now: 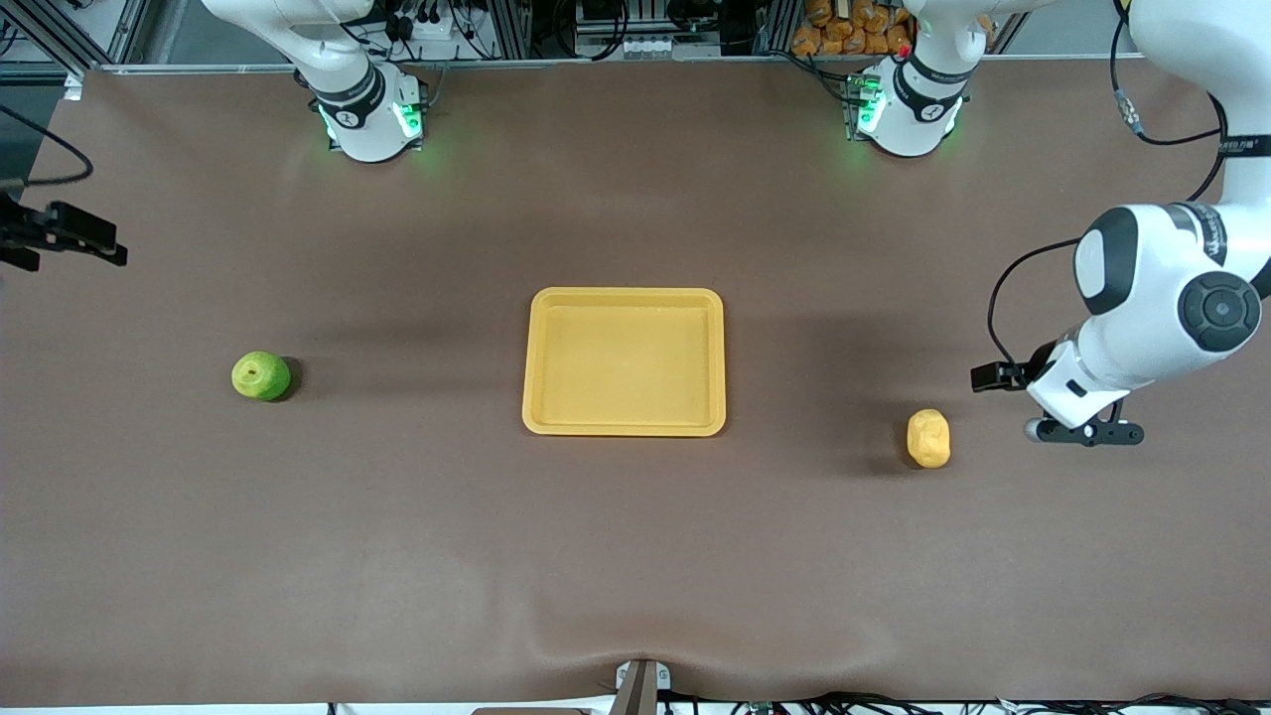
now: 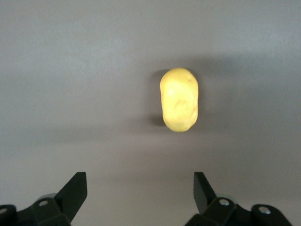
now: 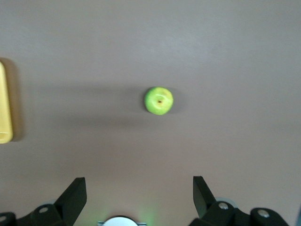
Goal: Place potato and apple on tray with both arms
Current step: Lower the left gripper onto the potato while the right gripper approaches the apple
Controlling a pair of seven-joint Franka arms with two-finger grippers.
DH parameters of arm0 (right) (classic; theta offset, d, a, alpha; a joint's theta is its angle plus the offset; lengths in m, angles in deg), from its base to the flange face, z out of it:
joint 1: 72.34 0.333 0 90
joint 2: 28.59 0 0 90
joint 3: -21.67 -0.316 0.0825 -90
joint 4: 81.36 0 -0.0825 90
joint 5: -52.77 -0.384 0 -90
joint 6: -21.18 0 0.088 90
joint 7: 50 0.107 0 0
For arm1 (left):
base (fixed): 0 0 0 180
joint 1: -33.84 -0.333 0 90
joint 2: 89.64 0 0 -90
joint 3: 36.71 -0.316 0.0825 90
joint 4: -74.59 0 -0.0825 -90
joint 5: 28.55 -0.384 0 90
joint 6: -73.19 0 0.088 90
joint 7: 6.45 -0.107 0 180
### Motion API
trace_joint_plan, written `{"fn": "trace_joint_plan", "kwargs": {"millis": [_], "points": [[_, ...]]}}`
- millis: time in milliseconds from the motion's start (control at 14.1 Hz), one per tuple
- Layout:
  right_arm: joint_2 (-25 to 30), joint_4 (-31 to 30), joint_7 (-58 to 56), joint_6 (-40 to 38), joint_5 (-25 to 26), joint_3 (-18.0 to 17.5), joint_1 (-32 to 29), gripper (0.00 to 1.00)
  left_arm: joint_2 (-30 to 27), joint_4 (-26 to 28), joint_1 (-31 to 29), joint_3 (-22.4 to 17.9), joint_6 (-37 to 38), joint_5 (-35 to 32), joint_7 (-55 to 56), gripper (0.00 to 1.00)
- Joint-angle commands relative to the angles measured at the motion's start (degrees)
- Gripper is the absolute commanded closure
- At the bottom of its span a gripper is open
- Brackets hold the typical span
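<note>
Brown matting covers the table (image 1: 635, 556) in the front view, where a yellow-orange tray (image 1: 625, 427) sits bare at the centre. At the tray's nine o'clock, well apart from it toward the right arm's end, a yellow-green apple (image 1: 261, 376) rests on the mat. At the tray's four o'clock, toward the left arm's end and a little nearer the camera, lies a lumpy yellow-tan potato (image 1: 928, 438). The left gripper (image 1: 1087, 433) hangs at the potato's three o'clock, near it but not touching, over bare mat; its fingers cannot be read from here. Only a black piece of the right arm's hand shows at the edge of this view, at the apple's ten o'clock, well apart from the fruit.

In the left wrist view, the left gripper (image 2: 140, 188) stands with its jaws wide apart, holding and touching nothing. The potato (image 2: 178, 99) lies on the mat at one o'clock from the gap between the fingertips (image 2: 75, 188), clear of both.

In the right wrist view, the right gripper (image 3: 139, 190) likewise has its jaws spread wide and empty. The apple (image 3: 159, 100) sits at twelve o'clock from the gap, stem dimple up, well clear of the fingertips (image 3: 201, 188). A strip of the tray (image 3: 4, 106) shows at the apple's nine o'clock.
</note>
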Motion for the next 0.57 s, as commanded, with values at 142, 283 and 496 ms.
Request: {"fn": "trace_joint_plan", "kwargs": {"millis": [142, 283, 496], "points": [[-3.5, 2.2, -0.9, -0.5, 3.1, -0.5, -0.2, 0.00, 4.4, -5.5, 1.9, 0.1, 0.7, -0.2, 1.9, 0.00], [-5.3, 2.3, -0.8, 0.5, 2.8, -0.5, -0.2, 0.00, 6.4, -7.3, 2.1, 0.1, 0.6, -0.2, 2.2, 0.00], [-7.8, 2.4, -0.8, 1.9, 3.0, -0.5, -0.4, 0.00, 8.6, -6.7, 3.0, 0.1, -4.3, -0.2, 4.6, 0.00]]}}
